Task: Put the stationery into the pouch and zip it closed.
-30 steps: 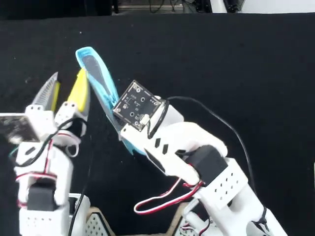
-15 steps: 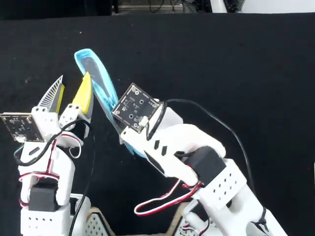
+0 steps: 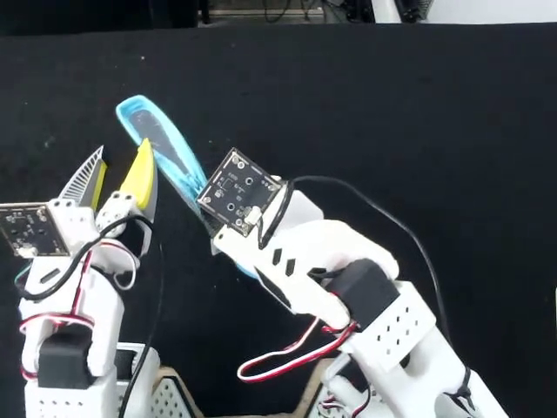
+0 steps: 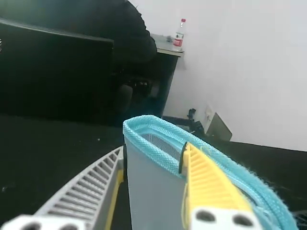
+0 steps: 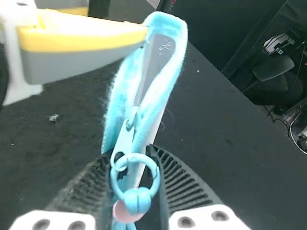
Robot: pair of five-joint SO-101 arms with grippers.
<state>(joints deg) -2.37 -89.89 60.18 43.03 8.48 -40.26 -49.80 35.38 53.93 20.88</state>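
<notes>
Right gripper (image 5: 130, 158) clamps the blue pouch (image 5: 158, 62) beside its zipper pull (image 5: 130, 191).
Left gripper (image 3: 122, 146) gapes, its yellow finger (image 3: 139, 174) at the pouch rim.

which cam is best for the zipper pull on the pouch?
Right wrist view: the zipper pull hangs close up, with its ring and bead clear. High view gives the open end of the pouch past the right arm; left wrist view gives its mouth rim close up.

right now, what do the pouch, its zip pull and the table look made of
The pouch looks like soft woven fabric: fuzzy, fraying blue edges. The zip pull is probably glossy plastic: smooth ring, pink bead. The table seems covered in matte black cloth holding lint specks.
</notes>
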